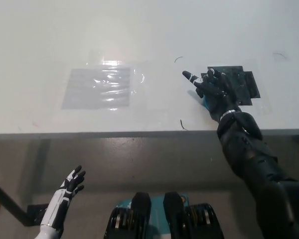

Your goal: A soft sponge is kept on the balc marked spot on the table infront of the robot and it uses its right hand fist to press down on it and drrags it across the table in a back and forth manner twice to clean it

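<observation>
My black right hand (212, 90) is held knuckles-up a little above the white table (139, 35), just left of the black marked spot (239, 83) and overlapping its left edge. Its fingers are curled, with one digit sticking out to the left. A sliver of the teal sponge (204, 102) shows under the hand's near side; the rest of the sponge is hidden beneath it. My white left hand (70, 186) hangs at the lower left, below the table edge, fingers spread and holding nothing.
A shiny clear plastic patch (98, 87) lies flat on the table to the left of the middle. The table's front edge (114, 133) runs across the picture. Small dark curved marks (182, 124) dot the surface near the hand.
</observation>
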{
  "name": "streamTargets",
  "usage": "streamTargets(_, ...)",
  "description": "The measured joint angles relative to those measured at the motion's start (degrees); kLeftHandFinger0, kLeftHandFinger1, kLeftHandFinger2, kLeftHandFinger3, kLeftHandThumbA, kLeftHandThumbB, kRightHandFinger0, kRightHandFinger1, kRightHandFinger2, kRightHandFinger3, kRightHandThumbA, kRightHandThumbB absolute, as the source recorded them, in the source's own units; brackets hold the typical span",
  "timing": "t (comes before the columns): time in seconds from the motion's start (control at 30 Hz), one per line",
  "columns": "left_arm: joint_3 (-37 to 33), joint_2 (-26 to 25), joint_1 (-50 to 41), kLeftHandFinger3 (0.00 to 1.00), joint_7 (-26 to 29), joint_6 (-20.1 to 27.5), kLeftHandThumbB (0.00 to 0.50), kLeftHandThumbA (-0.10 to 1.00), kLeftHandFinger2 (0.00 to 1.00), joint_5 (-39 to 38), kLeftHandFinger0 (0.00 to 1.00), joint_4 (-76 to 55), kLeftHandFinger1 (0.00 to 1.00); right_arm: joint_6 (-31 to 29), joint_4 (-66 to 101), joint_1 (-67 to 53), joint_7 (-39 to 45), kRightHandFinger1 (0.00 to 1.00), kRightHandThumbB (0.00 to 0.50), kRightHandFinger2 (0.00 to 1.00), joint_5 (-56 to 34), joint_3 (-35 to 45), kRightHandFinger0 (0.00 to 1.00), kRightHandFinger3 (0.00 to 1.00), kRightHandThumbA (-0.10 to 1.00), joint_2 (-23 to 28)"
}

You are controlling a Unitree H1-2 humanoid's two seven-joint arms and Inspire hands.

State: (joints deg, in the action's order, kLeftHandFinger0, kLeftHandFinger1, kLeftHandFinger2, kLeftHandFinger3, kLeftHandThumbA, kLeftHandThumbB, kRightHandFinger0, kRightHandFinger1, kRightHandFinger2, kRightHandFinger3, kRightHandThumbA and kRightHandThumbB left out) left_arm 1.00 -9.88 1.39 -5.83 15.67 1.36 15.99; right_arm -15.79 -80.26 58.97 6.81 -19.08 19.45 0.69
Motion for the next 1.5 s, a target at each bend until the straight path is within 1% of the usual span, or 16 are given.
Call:
streamTargets(0.03, 0.00, 0.00, 0.00, 1.00, 0.00, 0.01, 0.487, 1.00, 1.00, 0.00, 1.00, 0.00, 1.00, 0.01, 0.00, 0.00, 0.00, 0.00, 0.182, 0.00, 0.01, -0.11, 0.00, 0.00, 1.00, 0.22)
streamTargets(0.13, 0.01, 0.00, 0.00, 1.00, 0.00, 0.04, 0.479, 1.00, 1.00, 0.00, 1.00, 0.00, 1.00, -0.01, 0.00, 0.00, -0.01, 0.00, 0.212, 0.00, 0.02, -0.29, 0.00, 0.00, 1.00, 0.86)
streamTargets(0.17, 0.01, 0.00, 0.00, 1.00, 0.01, 0.04, 0.477, 1.00, 1.00, 0.01, 1.00, 0.00, 1.00, -0.03, 0.01, 0.01, -0.06, 0.11, 0.278, 0.14, 0.09, -0.51, 0.11, 0.17, 1.00, 0.99)
streamTargets(0.2, 0.02, 0.00, 0.00, 1.00, 0.01, 0.04, 0.474, 1.00, 1.00, 0.00, 1.00, 0.00, 1.00, -0.23, 0.06, 0.03, -0.27, 0.36, 0.330, 0.47, 0.52, -1.43, 0.35, 0.44, 1.00, 1.17)
streamTargets(0.23, 0.03, 0.00, 0.00, 1.00, 0.01, 0.04, 0.474, 1.00, 1.00, 0.00, 1.00, 0.00, 1.00, -0.42, 0.25, 0.04, -0.47, 0.49, 0.324, 0.53, 1.01, -2.27, 0.50, 0.50, 1.00, 1.29)
streamTargets(0.27, 0.04, 0.00, 0.00, 1.00, 0.01, 0.05, 0.477, 1.00, 1.00, 0.00, 1.00, 0.00, 1.00, -0.67, 0.57, 0.02, -0.48, 0.80, 0.322, 0.86, 1.43, -2.98, 0.79, 0.86, 1.00, 1.39)
streamTargets(0.3, 0.06, 0.00, 0.00, 1.00, 0.02, 0.06, 0.479, 1.00, 1.00, 0.00, 1.00, 0.00, 1.00, -0.78, 0.94, 0.02, -0.28, 1.00, 0.313, 1.00, 1.69, -3.42, 1.00, 1.00, 1.00, 1.45)
streamTargets(0.33, 0.08, 0.00, 0.00, 1.00, 0.02, 0.07, 0.484, 1.00, 1.00, 0.00, 1.00, -0.01, 1.00, -0.83, 2.08, -0.20, 0.17, 1.00, 0.325, 1.00, 1.83, -3.79, 1.00, 1.00, 1.00, 1.46)
streamTargets(0.4, 0.09, 0.00, 0.00, 1.00, 0.03, 0.06, 0.498, 1.00, 1.00, 0.01, 1.00, 0.01, 1.00, -0.88, 6.38, -0.81, 1.61, 1.00, 0.402, 1.00, 1.85, -4.59, 1.00, 1.00, 1.00, 1.45)
streamTargets(0.5, 0.04, 0.00, 0.05, 1.00, 0.02, 0.03, 0.500, 1.00, 1.00, 0.05, 1.00, 0.16, 1.00, -0.50, 13.40, -1.77, 2.16, 1.00, 0.458, 1.00, 1.79, -5.14, 1.00, 1.00, 1.00, 1.41)
streamTargets(0.63, 0.03, 0.00, 0.05, 1.00, 0.02, -0.04, 0.500, 1.00, 1.00, 0.10, 1.00, 0.34, 1.00, 1.00, 22.20, -3.50, 2.33, 1.00, 0.465, 1.00, 1.61, -5.80, 1.00, 1.00, 1.00, 1.37)
streamTargets(0.77, -0.01, 0.00, 0.04, 1.00, 0.02, -0.13, 0.500, 1.00, 1.00, 0.17, 1.00, 0.37, 1.00, 2.79, 29.94, -5.46, 2.40, 1.00, 0.500, 1.00, 1.32, -6.45, 1.00, 1.00, 1.00, 1.38)
streamTargets(1.13, -0.04, 0.00, 0.03, 1.00, 0.02, -0.33, 0.500, 1.00, 1.00, 0.35, 1.00, 0.40, 1.00, 8.20, 50.03, -10.05, 2.38, 1.00, 0.488, 1.00, 0.78, -8.46, 1.00, 1.00, 1.00, 1.43)
streamTargets(1.4, -0.04, 0.00, 0.03, 1.00, 0.01, -0.37, 0.491, 1.00, 1.00, 0.36, 1.00, 0.44, 1.00, 10.51, 64.29, -17.91, 2.37, 1.00, 0.499, 1.00, 0.58, -9.64, 1.00, 1.00, 1.00, 1.65)
streamTargets(1.47, -0.05, 0.00, 0.04, 1.00, 0.01, -0.38, 0.499, 1.00, 1.00, 0.37, 1.00, 0.46, 1.00, 10.97, 67.96, -20.85, 2.37, 1.00, 0.493, 1.00, 0.47, -9.93, 1.00, 1.00, 1.00, 1.78)
streamTargets(1.5, -0.05, 0.00, 0.04, 1.00, 0.00, -0.38, 0.500, 1.00, 1.00, 0.37, 1.00, 0.47, 1.00, 11.22, 70.10, -22.82, 2.37, 1.00, 0.469, 1.00, 0.38, -10.13, 1.00, 1.00, 1.00, 1.82)
